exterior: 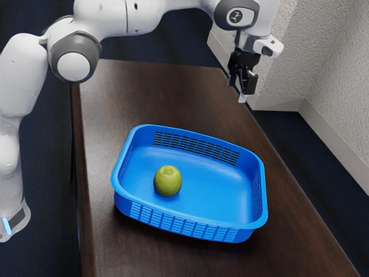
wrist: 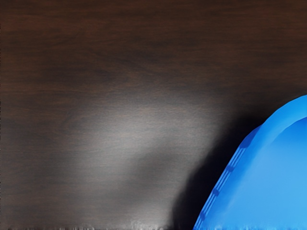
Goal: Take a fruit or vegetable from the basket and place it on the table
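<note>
Dark wood tabletop [exterior: 155, 92], blue basket [exterior: 219, 187], green fruit [exterior: 168, 181] awaiting pickup.
Fruit rests on the basket's floor, nearer the end at the exterior view's left, off the rim. My gripper [exterior: 241, 88] is raised apart from the basket, jaws wide, nothing between them. Assessed firm, fairly light, smooth enough to roll or slip; bruising possible. I should descend from above and close across its widest girth, with moderate pressure.
</note>
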Controlling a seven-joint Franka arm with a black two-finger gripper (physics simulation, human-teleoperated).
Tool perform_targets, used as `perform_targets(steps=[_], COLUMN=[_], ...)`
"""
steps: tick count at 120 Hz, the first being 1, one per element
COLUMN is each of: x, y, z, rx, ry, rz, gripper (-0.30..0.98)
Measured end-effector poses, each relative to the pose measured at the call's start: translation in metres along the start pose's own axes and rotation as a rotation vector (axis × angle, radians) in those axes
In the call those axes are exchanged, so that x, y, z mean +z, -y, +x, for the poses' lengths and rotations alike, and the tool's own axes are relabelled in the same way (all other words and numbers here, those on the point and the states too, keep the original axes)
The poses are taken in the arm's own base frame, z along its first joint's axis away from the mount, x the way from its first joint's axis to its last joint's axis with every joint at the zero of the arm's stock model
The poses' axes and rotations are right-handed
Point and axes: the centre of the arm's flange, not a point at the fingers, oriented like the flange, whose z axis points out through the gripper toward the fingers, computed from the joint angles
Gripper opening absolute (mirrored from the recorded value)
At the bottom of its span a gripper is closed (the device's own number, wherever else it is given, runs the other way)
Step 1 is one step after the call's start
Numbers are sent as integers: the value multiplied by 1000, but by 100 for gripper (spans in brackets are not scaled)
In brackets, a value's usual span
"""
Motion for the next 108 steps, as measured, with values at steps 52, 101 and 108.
perform_targets(steps=[52,101,108], x=[0,28,45], y=[4,-158,-167], z=[-1,-38,-47], rx=[-2,424,451], ry=[5,70,85], rz=[-12,112,113], gripper=[69,69,69])
